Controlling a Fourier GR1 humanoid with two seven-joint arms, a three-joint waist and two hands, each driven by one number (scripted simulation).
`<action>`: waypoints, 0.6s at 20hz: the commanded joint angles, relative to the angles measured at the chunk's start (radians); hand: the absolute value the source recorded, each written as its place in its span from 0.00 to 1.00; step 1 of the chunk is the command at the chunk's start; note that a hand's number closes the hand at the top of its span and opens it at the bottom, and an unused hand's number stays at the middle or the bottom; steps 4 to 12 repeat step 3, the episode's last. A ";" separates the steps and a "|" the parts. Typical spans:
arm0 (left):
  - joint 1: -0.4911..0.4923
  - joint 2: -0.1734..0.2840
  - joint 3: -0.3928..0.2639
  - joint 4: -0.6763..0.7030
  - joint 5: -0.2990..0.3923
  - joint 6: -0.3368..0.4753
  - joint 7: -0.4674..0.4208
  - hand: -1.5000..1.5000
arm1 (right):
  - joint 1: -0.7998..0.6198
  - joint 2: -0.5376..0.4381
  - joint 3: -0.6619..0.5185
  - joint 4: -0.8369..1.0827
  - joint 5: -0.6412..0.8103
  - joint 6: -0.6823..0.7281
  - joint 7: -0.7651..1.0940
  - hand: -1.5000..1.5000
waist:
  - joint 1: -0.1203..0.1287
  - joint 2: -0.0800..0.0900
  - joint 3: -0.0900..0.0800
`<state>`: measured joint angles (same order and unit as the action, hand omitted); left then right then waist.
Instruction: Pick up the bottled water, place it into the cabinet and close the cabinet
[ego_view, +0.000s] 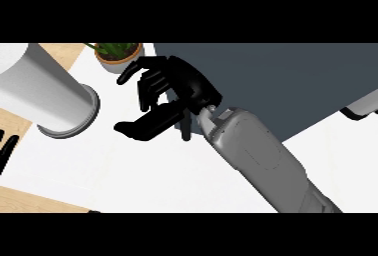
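Bottled water could not be made out anywhere. Over the white bench (111, 165), the right hand (173, 97) hovered with fingers spread and relaxed, holding nothing. A white cylinder (44, 90) lay nearby, beside a potted plant (117, 54). Left fingers (6, 147) showed at the edge.

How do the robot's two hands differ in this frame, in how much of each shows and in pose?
The right hand shows whole near the view's middle, with its grey forearm; the left hand is only black fingers at the left edge. The right hand's fingers are spread and relaxed, holding nothing, beside the potted plant; the left hand's pose cannot be told. Both are black.
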<state>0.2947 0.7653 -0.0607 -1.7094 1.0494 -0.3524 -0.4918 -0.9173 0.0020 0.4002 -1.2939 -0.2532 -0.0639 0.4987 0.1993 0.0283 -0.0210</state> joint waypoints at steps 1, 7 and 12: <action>0.015 0.000 0.010 0.007 0.009 -0.017 -0.005 0.00 | -0.085 -0.002 -0.186 0.133 -0.002 -0.129 -0.077 0.00 | -0.035 0.016 0.018; 0.012 -0.007 0.007 0.003 -0.003 -0.006 -0.010 0.00 | -0.129 -0.002 -0.159 0.173 -0.028 -0.162 -0.082 0.00 | -0.043 0.013 0.018; 0.012 -0.007 0.007 0.003 -0.003 -0.006 -0.010 0.00 | -0.129 -0.002 -0.159 0.173 -0.028 -0.162 -0.082 0.00 | -0.043 0.013 0.018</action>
